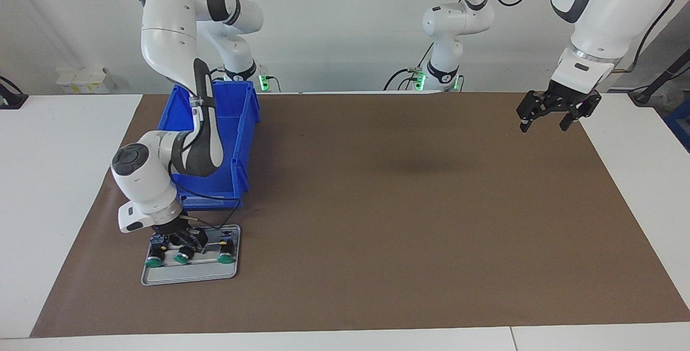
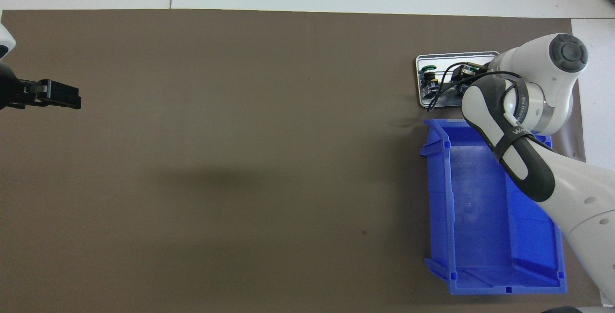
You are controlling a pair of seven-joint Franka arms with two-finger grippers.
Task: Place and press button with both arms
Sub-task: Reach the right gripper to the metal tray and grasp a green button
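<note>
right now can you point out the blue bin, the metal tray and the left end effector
blue bin [image 2: 485, 236]: overhead view, on its bare inside floor.
metal tray [image 1: 188, 276]: facing view, on its rim farthest from the robots.
left end effector [image 1: 544, 123]: facing view, midway between its open fingertips.

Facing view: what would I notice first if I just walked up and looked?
Probably the big blue bin at the right arm's end of the table, with the right arm bent over it. Just past the bin, farther from the robots, the right gripper is down in a little metal tray holding green-capped buttons. The left gripper hangs open in the air over the left arm's end of the brown mat, waiting.
</note>
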